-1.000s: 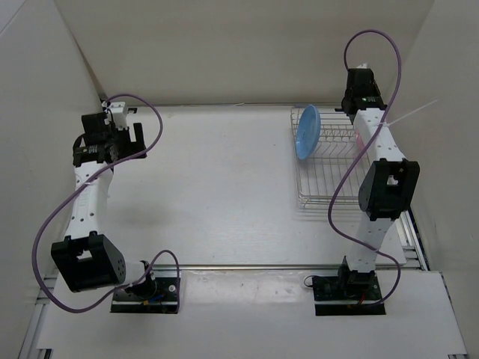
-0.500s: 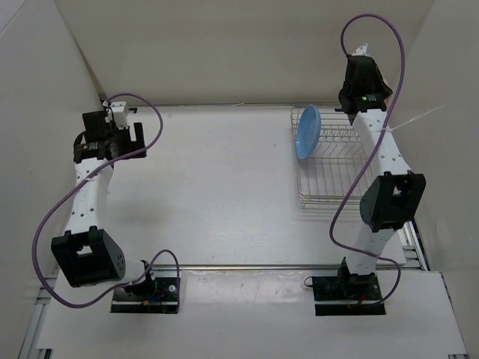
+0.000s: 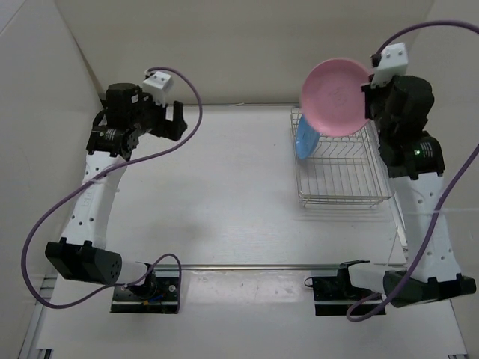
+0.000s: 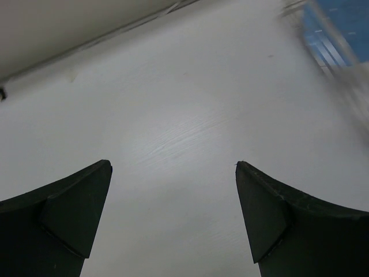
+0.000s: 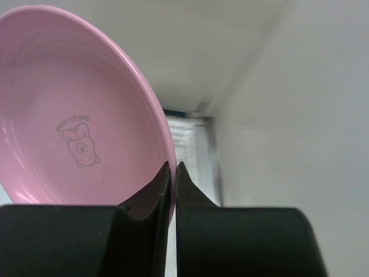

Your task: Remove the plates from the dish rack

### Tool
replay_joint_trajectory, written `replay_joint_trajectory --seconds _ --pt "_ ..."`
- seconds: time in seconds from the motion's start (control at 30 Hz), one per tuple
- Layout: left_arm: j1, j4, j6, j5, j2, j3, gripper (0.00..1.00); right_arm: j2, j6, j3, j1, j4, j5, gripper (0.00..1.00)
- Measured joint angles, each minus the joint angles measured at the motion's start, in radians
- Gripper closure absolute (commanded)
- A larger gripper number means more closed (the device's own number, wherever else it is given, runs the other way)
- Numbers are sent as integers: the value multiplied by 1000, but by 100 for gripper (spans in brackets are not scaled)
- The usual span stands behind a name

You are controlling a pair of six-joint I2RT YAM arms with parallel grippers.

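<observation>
Because it is pinched by its raised rim between the shut fingers of the right gripper (image 5: 174,168), the round, glossy pink plastic plate (image 3: 335,97) is held on edge in the air above the rectangular silver wire dish rack (image 3: 340,179), presumably so that it clears the upright slots. A small printed cartoon figure is seen on its shallow face, while the matching light blue plate (image 3: 307,133) is seen standing at the rack's left side. The left gripper (image 4: 173,173) is held wide open, empty, above the white table (image 3: 224,194).
</observation>
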Motion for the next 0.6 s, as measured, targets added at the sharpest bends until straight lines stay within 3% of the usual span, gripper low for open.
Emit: replay_joint_trajectory --seconds 0.1,0.23,0.37,0.6 --pt "-121 -11 6 96 24 98 0 -55 21 -84 18 -64 -268 99" --pt "-314 -19 23 187 90 200 0 -31 33 -149 43 -140 -493 99" --pt "-441 -43 36 230 192 250 0 -1 42 -178 42 -187 -584 99" --pt "-537 -76 42 209 334 272 0 -10 44 -177 42 -191 -645 99"
